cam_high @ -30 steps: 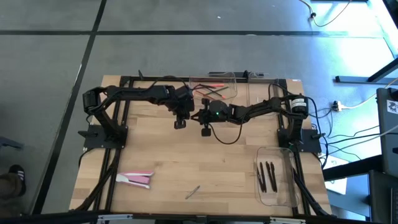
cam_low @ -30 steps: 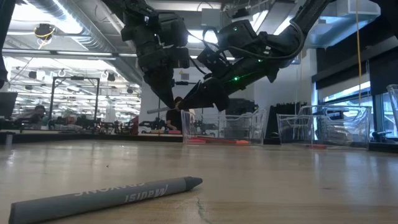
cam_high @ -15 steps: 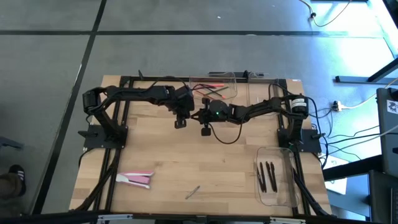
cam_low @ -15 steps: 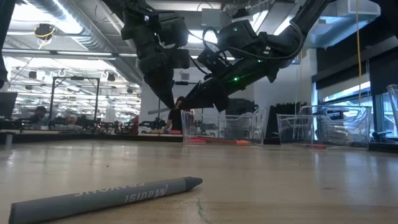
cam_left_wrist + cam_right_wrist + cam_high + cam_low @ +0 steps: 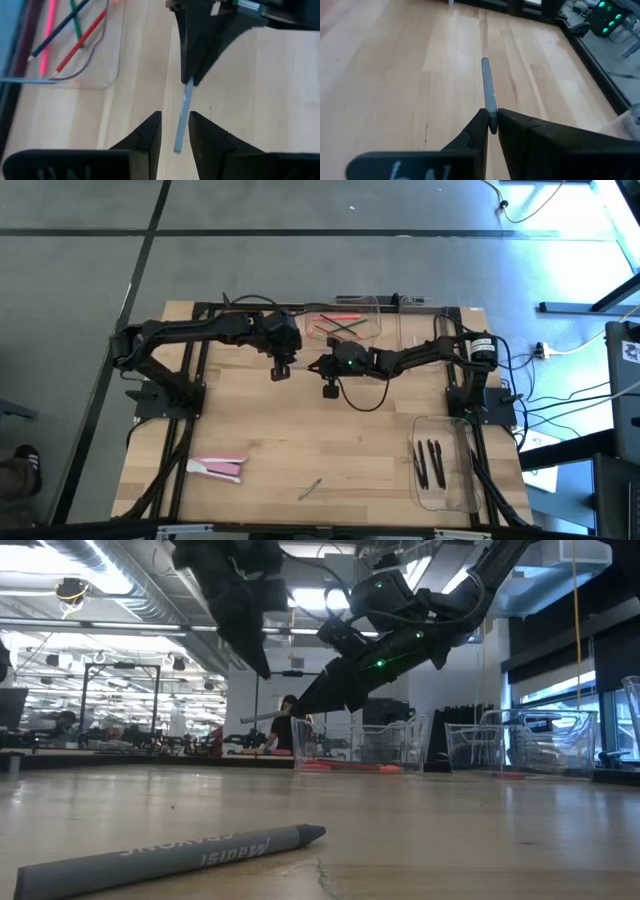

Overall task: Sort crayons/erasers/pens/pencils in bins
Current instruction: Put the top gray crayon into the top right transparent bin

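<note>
1. the right tool (image 5: 491,116) was pinching one end of a thin grey stick (image 5: 488,89), a crayon by the look of it, held in the air above the middle of the worktop (image 5: 300,430) toward its far edge.
2. the left tool (image 5: 174,131) hung just beside it with its fingers spread; the stick's free end lay below them, gripped by neither.
3. the stick's long axis ran from the right tool straight toward the left tool, and the left arm had just let go of it and was drawing away.
4. the far bin (image 5: 345,322), at the far edge and already holding coloured pencils, sat just behind both tools; i judged the other far bin, to its right, the likely goal.
5. the near-right bin (image 5: 450,475) held dark pens; a pink and white stapler lay near the near-left corner, and a grey crayon (image 5: 170,856) by the near edge.
</note>
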